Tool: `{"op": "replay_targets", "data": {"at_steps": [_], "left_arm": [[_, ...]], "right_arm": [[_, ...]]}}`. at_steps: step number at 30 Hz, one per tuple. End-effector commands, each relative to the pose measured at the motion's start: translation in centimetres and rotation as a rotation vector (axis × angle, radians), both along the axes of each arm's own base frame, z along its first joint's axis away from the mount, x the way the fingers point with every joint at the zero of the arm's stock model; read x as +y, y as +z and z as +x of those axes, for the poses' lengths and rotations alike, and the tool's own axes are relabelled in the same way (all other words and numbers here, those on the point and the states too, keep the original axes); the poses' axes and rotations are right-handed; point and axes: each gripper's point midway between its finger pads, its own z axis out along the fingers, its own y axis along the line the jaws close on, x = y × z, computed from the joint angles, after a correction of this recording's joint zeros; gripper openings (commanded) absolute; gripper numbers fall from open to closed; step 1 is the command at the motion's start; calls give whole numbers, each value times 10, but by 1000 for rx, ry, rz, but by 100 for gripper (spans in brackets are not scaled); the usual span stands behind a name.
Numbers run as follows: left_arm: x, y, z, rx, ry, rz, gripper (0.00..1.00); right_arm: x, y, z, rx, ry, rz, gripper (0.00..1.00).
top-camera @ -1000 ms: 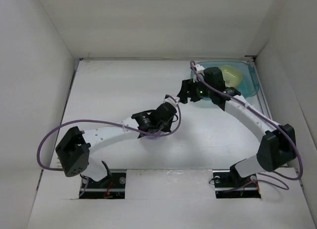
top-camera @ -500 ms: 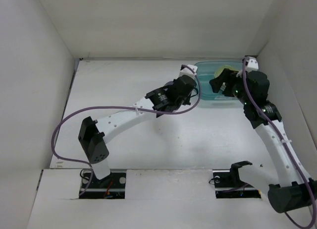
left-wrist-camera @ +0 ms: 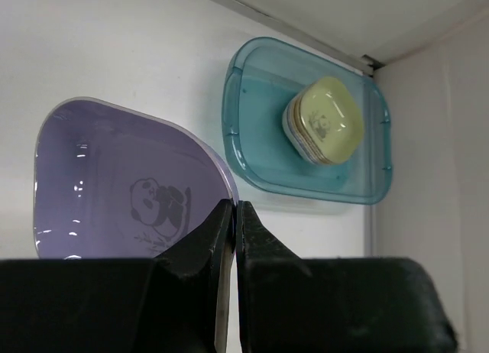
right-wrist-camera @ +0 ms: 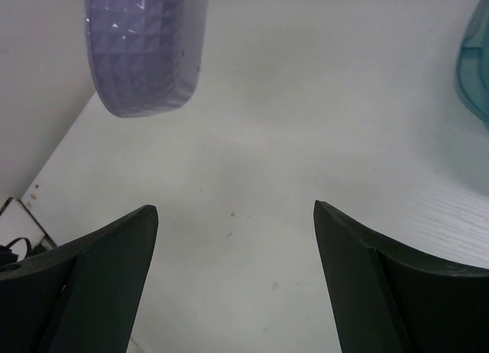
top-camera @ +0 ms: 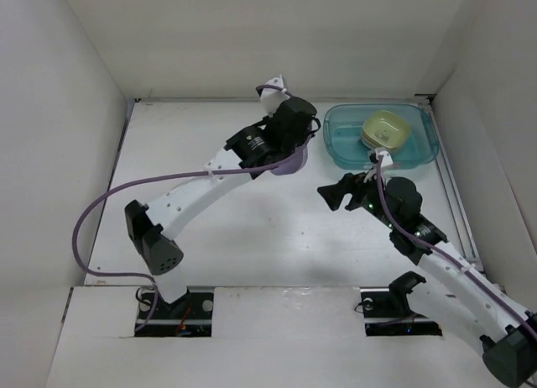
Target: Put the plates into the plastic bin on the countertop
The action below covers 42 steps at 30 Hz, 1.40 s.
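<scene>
Over the last second the two arms have swapped roles at the translucent teal plastic bin (top-camera: pixel 337 149). The right pincer (top-camera: pixel 332 195), which was hanging over the bin, has pulled back towards 7 o'clock of it and now sits above the bare white bench (top-camera: pixel 252 237). Its jaws are spread wide with nothing between them, so its delivery looks finished.

The left pincer (left-wrist-camera: pixel 234 209) has swung up from mid-bench towards the far end. It is clenched on the rim of a purple rounded-square plate with a small panda print (left-wrist-camera: pixel 130 185). That plate hangs clear of the bench just beside the bin, at the bin's 9 o'clock, not yet over it.

The bin stands at the bench's 1 o'clock corner. Inside it is a stack of plates topped by a pale yellow one (left-wrist-camera: pixel 327 118), set towards its 3 o'clock side.

With the right arm out of the way, the path into the bin looks open. The purple plate appears to be next in, needing a handover to the right pincer before release.
</scene>
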Motion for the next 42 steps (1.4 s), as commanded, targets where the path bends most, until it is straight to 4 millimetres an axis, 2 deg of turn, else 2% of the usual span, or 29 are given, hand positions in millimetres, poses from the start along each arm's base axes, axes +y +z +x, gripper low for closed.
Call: {"op": "replay_targets", "data": {"at_steps": [1,3,5,6,7,8,9,10,12,15,17,18,19,20,22,23,26,28,29,30,32,33,36,37,38,39,40,41,42], "left_arm": [[11,48,-11,-24,58,-307,0],[16,38,-6,5,70,-323,0],[20,42,-11,11,85,-367,0],[23,33,-8,26,102,-360,0],[26,34,-10,28,106,-372,0],[25,31,-9,31,109,-379,0],[29,29,-10,26,118,-376,0],[30,33,-12,20,117,-384,0],[36,29,-6,27,131,-379,0],[37,29,-4,35,125,-384,0],[37,24,-6,38,116,-389,0],[39,30,-8,29,114,-399,0],[37,25,-9,37,107,-398,0],[39,30,-10,30,106,-406,0],[42,35,-12,23,104,-416,0],[42,30,-12,29,105,-408,0],[47,30,-17,31,103,-394,0],[50,34,-18,21,109,-399,0],[54,30,-15,25,121,-392,0],[56,34,-16,19,120,-399,0],[59,34,-14,15,126,-391,0],[60,34,-12,18,126,-393,0],[57,32,-9,14,94,-376,2],[53,37,-9,3,72,-386,10],[52,36,-10,4,57,-375,39],[51,38,-10,-6,52,-375,61],[48,37,-12,-3,26,-362,79],[46,46,-12,-24,4,-371,99],[44,47,-12,-31,-10,-367,99]], "right_arm": [[23,67,6,-240,23,161,89],[34,72,3,-271,39,178,89],[42,75,8,-298,44,189,89],[51,80,12,-310,58,201,89],[56,70,15,-287,67,185,89],[63,79,17,-312,81,195,89],[75,78,14,-301,114,192,89],[82,87,14,-324,130,196,89],[97,81,14,-323,160,183,89],[106,76,23,-306,120,176,89],[112,83,27,-317,114,188,89],[115,78,33,-309,103,180,89],[118,79,35,-307,92,181,87],[115,86,43,-321,36,179,83],[117,88,48,-324,6,172,76],[115,84,51,-315,-29,165,67],[110,90,58,-317,-96,172,60],[110,86,63,-309,-122,163,48],[110,88,64,-308,-122,163,33],[115,85,62,-302,-111,157,23],[117,84,59,-305,-111,151,7],[119,78,60,-293,-109,135,0],[123,82,56,-296,-108,144,0],[123,82,56,-296,-108,144,0],[124,80,55,-289,-111,136,0],[124,81,55,-284,-110,130,0],[122,76,60,-271,-142,112,0],[120,81,62,-273,-157,113,0],[120,77,65,-264,-169,100,0]]}}
